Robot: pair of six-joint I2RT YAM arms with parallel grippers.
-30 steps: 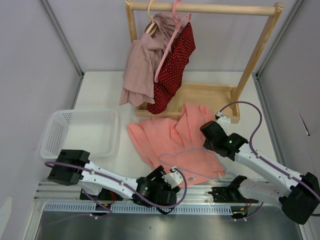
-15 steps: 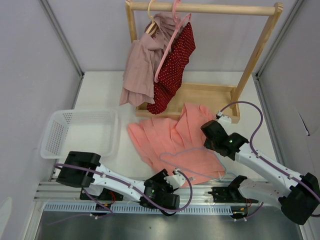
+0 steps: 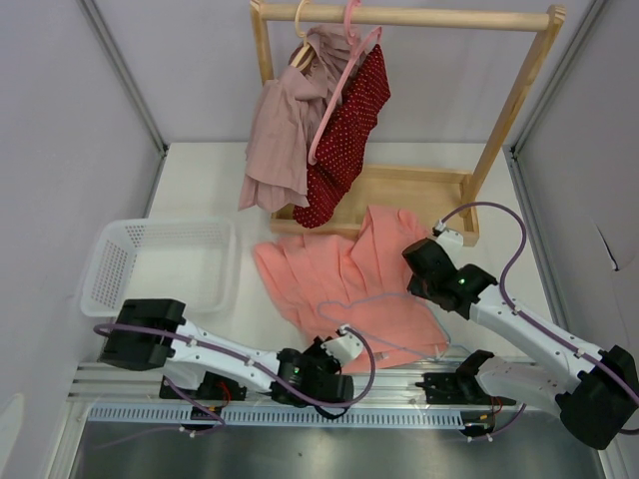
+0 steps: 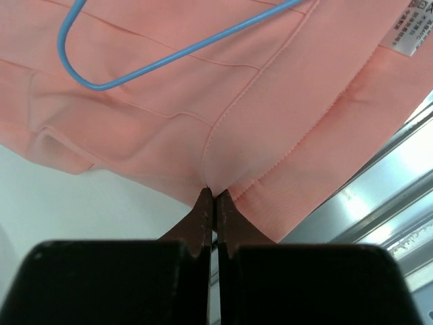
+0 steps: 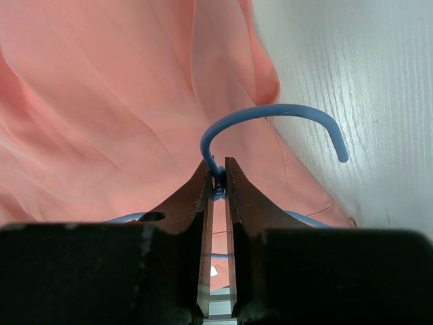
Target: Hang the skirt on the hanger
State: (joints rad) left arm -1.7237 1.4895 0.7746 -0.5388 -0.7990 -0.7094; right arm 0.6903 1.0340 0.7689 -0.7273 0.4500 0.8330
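The salmon-pink skirt (image 3: 334, 274) lies spread on the table, its waistband toward the near edge. The thin light-blue hanger (image 3: 371, 298) rests on top of it. My left gripper (image 3: 343, 338) is at the skirt's near edge. In the left wrist view this gripper (image 4: 214, 194) is shut, pinching a fold of the skirt (image 4: 270, 115) by the waistband, with the hanger (image 4: 169, 61) lying just beyond. My right gripper (image 5: 220, 177) is shut on the hanger (image 5: 270, 112) at the base of its hook, over the skirt (image 5: 101, 101). From above, the right gripper (image 3: 421, 289) sits at the skirt's right side.
A white basket (image 3: 160, 261) stands at the left. At the back, a wooden rack (image 3: 399, 17) holds a mauve garment (image 3: 285, 130) and a dark red dotted garment (image 3: 349, 130) on a pink hanger (image 3: 339, 100). A metal rail (image 4: 379, 203) runs along the near edge.
My left gripper has closed from open onto the skirt's near edge, and the left arm has shifted slightly. The right arm and the hanger have stayed put.
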